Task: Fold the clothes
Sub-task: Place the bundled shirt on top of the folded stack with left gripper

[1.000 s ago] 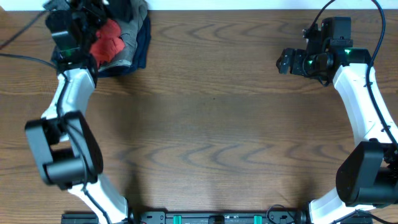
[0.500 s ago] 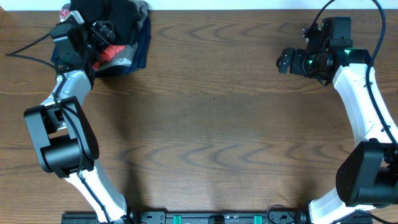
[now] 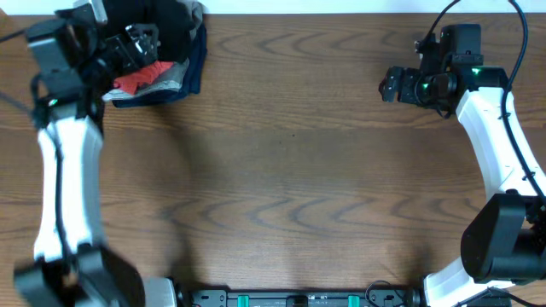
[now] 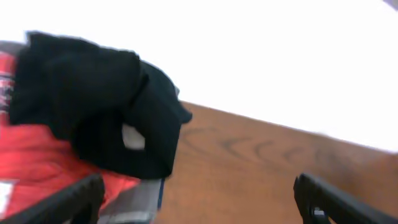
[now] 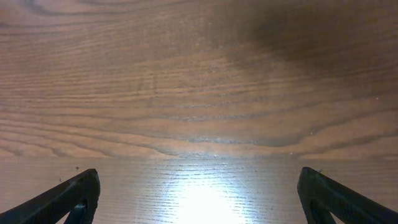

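Observation:
The clothes, a black top [image 4: 93, 106] with a small white mark, lie crumpled on top of a pile at the table's back left corner [image 3: 171, 17]. My left gripper [image 4: 199, 205] is open just in front of the pile and holds nothing; one finger [image 4: 68, 202] is by the red shirt, the other [image 4: 329, 199] over bare wood. From overhead, the left gripper [image 3: 141, 47] hovers at the pile's left side. At the back right, my right gripper [image 3: 389, 83] stays open above bare table [image 5: 199, 202], far from the clothes.
Under the black top lie a folded red shirt [image 4: 37, 162], a grey garment [image 4: 140, 202] and a navy one [image 3: 198, 60]. The wooden table [image 3: 290, 170] ends at a white back edge right behind the pile.
My left gripper has gone from shut to open, letting go of the black top, which now rests on the pile. The left arm has swung back to the left. The right arm has not moved.

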Controlling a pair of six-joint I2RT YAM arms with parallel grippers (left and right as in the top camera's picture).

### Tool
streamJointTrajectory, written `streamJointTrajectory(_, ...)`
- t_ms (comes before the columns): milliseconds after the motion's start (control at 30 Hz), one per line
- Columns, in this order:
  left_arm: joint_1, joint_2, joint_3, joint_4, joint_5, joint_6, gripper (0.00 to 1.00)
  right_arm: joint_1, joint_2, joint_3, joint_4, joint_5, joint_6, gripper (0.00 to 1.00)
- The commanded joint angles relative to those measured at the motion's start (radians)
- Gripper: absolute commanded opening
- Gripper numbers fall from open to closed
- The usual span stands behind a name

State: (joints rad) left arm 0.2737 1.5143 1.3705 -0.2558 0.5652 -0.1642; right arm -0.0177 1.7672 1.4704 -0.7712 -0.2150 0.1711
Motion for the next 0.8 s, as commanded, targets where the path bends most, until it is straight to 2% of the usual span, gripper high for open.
streamJointTrajectory(0,0.003,-0.087,0.014,-0.079,-0.091,0.089,0.98,0.02,0.002,-0.007,0.004,0.001,-0.014,0.99)
streamJointTrajectory(200,0.003,-0.158,0.014,-0.114,-0.09,0.089,0.98,0.032,0.002,-0.007,-0.008,0.002,-0.011,0.99)
streamJointTrajectory(767,0.003,-0.155,0.014,-0.114,-0.09,0.089,0.98,0.031,0.002,-0.007,-0.045,0.002,-0.011,0.99)
